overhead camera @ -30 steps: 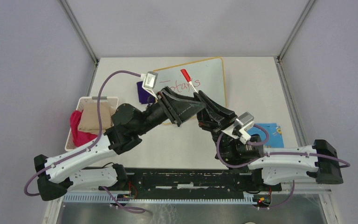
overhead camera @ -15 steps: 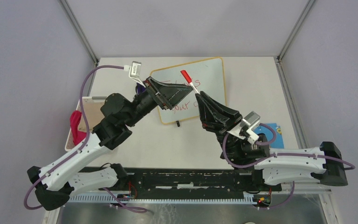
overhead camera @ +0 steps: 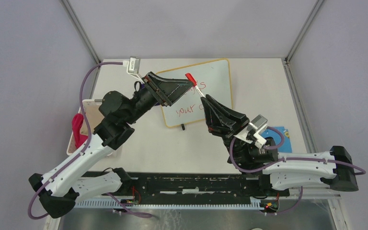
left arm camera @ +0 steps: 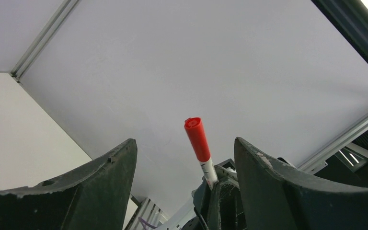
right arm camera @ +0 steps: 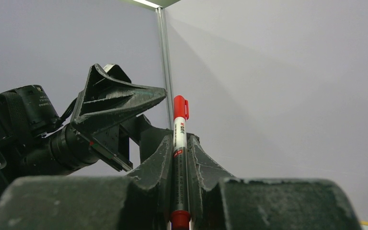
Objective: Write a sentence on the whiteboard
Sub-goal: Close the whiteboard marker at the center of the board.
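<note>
The whiteboard (overhead camera: 218,76) lies flat at the back middle of the table, with a yellow-orange frame. The sentence (overhead camera: 187,109) is in red marker; I can read "your" on the lower line and a few letters of the upper line, the rest is under the arms. My right gripper (overhead camera: 204,99) is shut on a red-capped marker (overhead camera: 194,82), held upright over the board; the marker also shows in the right wrist view (right arm camera: 179,139), clamped between the fingers. My left gripper (overhead camera: 178,92) is open and empty, raised just left of the marker (left arm camera: 199,143).
A white basket (overhead camera: 73,139) with pink and tan cloths sits at the table's left edge. A blue patterned cloth (overhead camera: 281,136) lies right of the right arm. The enclosure's grey walls and metal posts ring the table.
My left arm has swung back and to the left, uncovering the lower line of writing. My right gripper with the marker shifted slightly and now holds still.
</note>
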You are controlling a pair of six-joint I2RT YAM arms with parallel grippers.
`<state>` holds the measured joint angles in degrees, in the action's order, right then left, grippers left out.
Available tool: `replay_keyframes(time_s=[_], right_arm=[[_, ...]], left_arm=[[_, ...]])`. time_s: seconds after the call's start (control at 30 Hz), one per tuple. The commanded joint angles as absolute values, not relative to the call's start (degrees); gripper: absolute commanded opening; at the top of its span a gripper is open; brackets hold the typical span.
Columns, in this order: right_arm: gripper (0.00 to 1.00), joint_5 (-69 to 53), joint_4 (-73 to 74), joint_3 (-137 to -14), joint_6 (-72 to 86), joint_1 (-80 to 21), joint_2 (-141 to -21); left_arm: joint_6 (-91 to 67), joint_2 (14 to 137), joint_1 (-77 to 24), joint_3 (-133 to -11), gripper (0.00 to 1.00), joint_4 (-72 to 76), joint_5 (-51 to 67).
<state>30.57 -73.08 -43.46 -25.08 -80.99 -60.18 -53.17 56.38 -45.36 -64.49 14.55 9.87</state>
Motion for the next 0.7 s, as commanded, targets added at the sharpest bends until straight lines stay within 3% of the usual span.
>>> replay_keyframes(time_s=[0.0,0.43,0.67], right_arm=[[0.0,29.5,-73.7,-43.6,-24.4,-80.9,-59.6],[0.0,28.6,-72.6,-44.2,-24.3,-80.9,-59.8],[0.0,29.1,-72.9,-44.0,-24.3,-80.9,-60.0]], left_arm=[[-56.2,56.5,-44.4,-67.7,0.78,18.9,12.3],[-58.9,59.0,-42.6,-68.1,0.56,22.3,16.4],[-59.3,58.7,-42.5,-67.5,0.32,23.1,17.1]])
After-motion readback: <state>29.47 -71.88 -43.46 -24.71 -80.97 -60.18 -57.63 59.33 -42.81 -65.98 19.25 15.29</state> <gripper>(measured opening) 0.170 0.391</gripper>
